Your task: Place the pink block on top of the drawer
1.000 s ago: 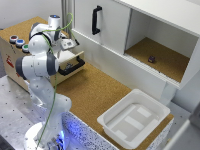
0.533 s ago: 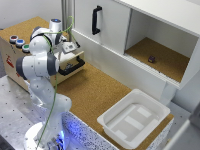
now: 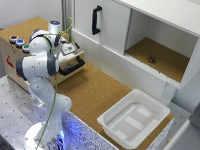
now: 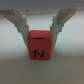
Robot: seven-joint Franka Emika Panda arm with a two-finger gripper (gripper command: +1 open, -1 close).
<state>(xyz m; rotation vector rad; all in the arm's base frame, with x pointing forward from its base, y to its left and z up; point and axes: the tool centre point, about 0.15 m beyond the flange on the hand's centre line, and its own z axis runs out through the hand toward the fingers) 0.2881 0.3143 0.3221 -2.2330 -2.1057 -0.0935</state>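
In the wrist view our gripper point(image 4: 39, 31) is closed on the pink block point(image 4: 39, 44), which hangs directly beneath it. We judge it sits over the drawer point(image 3: 64, 64), at the counter's far left.

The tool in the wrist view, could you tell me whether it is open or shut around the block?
Shut on the pink block: both fingers of the tool press against its sides.

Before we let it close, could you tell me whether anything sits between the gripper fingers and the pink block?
Nothing visible does. In the wrist view the pink block sits directly between the fingers of the gripper, with no other object in between.
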